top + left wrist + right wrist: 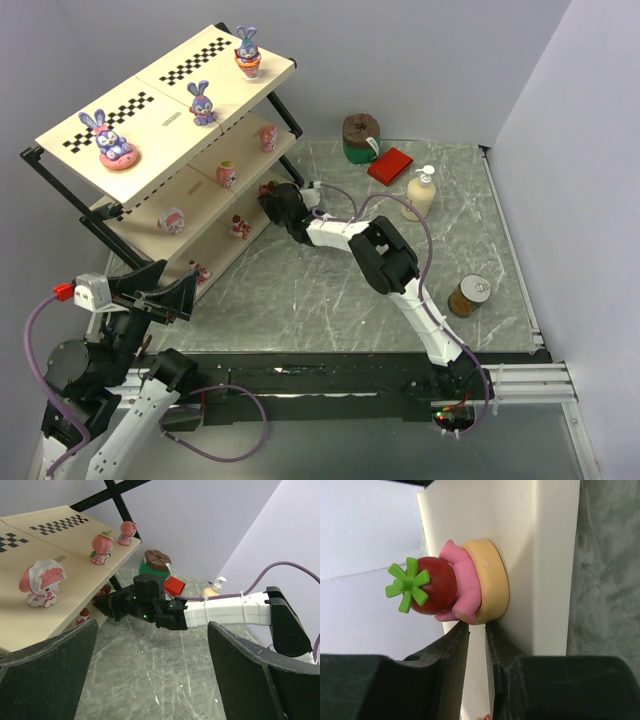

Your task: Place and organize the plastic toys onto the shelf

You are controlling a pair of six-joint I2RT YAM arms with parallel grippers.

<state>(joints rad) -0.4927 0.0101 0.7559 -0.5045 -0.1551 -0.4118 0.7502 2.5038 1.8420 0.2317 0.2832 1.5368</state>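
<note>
Strawberry toy (pixel 452 585) sits on shelf (pixel 545 555) board, just off right claw (pixel 476 630) tips. Right claw narrowly parted, empty; left claw (pixel 152 675) spread wide.

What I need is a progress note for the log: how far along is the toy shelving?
Probably nearly finished. Done: three bunnies stand on the shelf's top board, and smaller figures sit on the tiers below. In hand: the right pincer is at a lower board, its tips beside a strawberry-topped toy; whether it grips is unclear. The left pincer hangs open, empty. Left: no loose toys show on the table.
</note>
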